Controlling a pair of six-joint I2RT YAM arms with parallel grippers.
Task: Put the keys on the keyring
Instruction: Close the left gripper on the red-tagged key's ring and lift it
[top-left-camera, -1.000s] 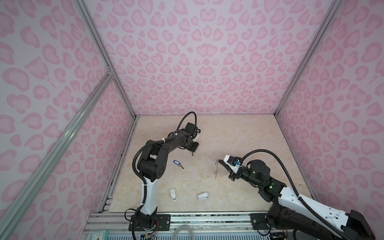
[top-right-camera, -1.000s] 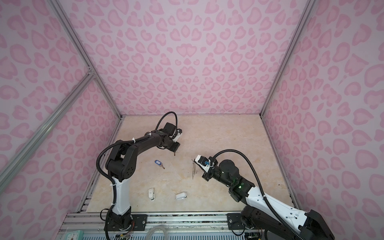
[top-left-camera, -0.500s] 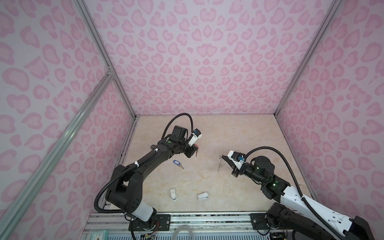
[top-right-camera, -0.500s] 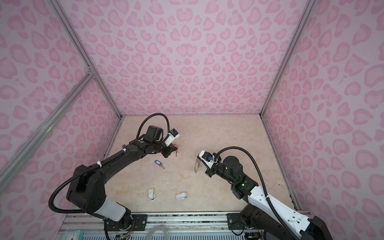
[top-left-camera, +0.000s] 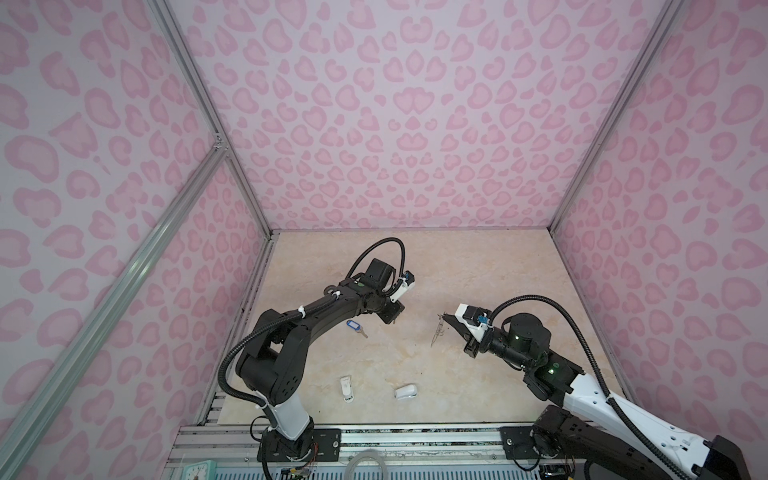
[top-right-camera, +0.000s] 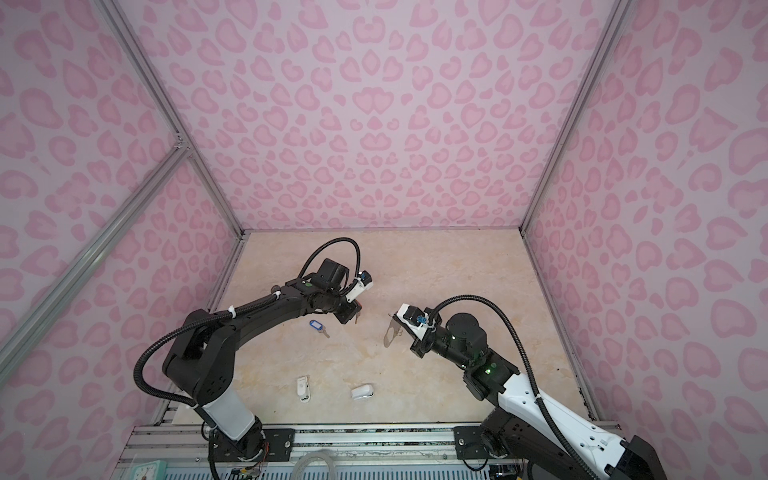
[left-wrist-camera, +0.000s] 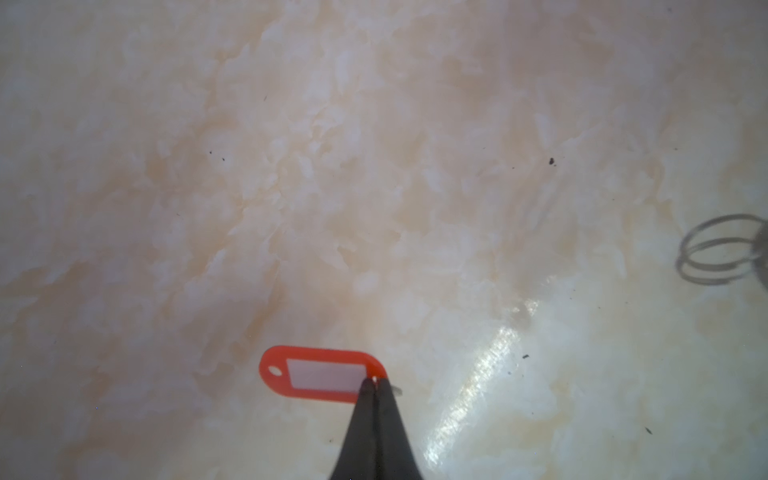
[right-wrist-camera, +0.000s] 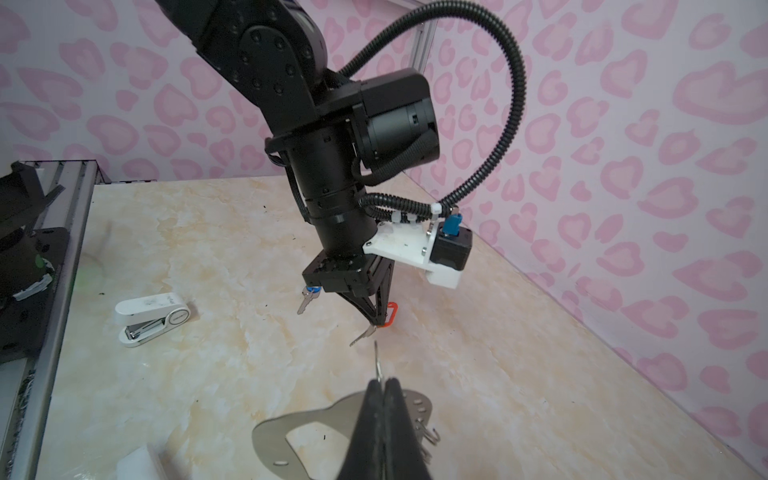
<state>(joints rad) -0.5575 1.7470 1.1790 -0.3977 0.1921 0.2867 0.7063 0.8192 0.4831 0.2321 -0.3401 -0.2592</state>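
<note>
Three walls (top-left-camera: 395, 124) covered in pale lilac with pink heart-like blotches close the cell at the back and on both sides. Silver aluminium posts (top-left-camera: 195, 83) run up the two back corners, and a slanting aluminium beam (top-left-camera: 133, 270) crosses the left-hand wall. The surface (top-left-camera: 478, 270) is a glossy cream slab veined like marble, with a few dark specks (left-wrist-camera: 551, 161). A bright streak of glare (left-wrist-camera: 473, 386) lies on it in the left wrist view. A slotted metal rail (top-left-camera: 415, 440) borders its near edge, and a small teal clock (top-left-camera: 197, 471) sits below the rail's left part.

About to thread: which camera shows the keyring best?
Right wrist view: the keyring shows its flat face, cutout and hooks. Both top views give a thin sliver; the left wrist view catches only two wire rings.
</note>
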